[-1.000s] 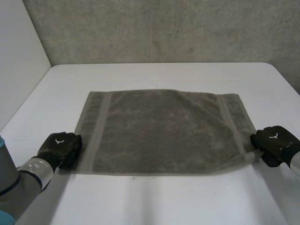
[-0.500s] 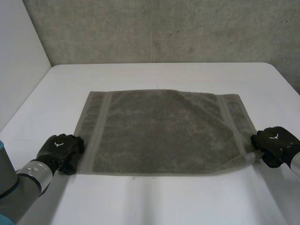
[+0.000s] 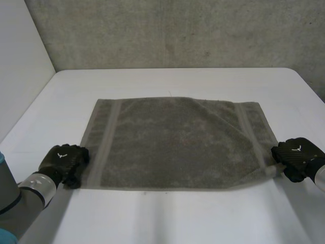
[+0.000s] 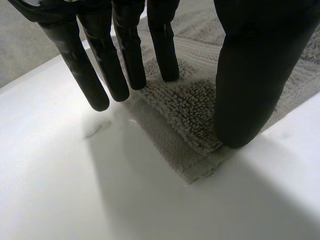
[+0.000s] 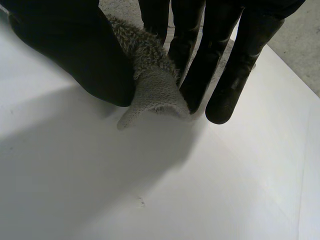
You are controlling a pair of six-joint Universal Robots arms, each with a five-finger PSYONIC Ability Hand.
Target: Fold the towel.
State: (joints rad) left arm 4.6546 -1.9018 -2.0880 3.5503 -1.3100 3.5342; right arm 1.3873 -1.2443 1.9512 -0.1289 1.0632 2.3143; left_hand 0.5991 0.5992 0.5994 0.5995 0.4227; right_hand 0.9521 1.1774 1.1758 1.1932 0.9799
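The right hand (image 3: pixel 297 154) has hold of the towel (image 5: pixel 152 90) at its near right corner: the thumb (image 5: pixel 85 55) on one side, the fingers (image 5: pixel 200 65) on the other, and the cloth raised between them in a small fold whose tip curls down to the worktop (image 5: pixel 150 195). The left hand (image 3: pixel 63 160) is spread wide at the near left corner. Its straight fingers (image 4: pixel 160 45) come down along the towel's short edge, some tips on the pile and some on the bare surface just beside it, while its thumb (image 4: pixel 250 75) stands on the cloth a little way in. That corner lies flat between them, ungripped.

The towel is grey-brown terry, spread out in the middle of the worktop with its long edges running across the robot's front. A woven band lies near each short end, and a slanting crease runs towards the lifted right corner.

The worktop is plain matt white with rounded far corners. Behind it stands a rough grey concrete wall (image 3: pixel 177 30), and on the left a pale panel (image 3: pixel 20 61).

In the head view the backs of both hands cover their fingers — the holds read from the wrist views. The right forearm is cut off at that view's edge. Whether the left fingertips press down or merely touch, I cannot tell
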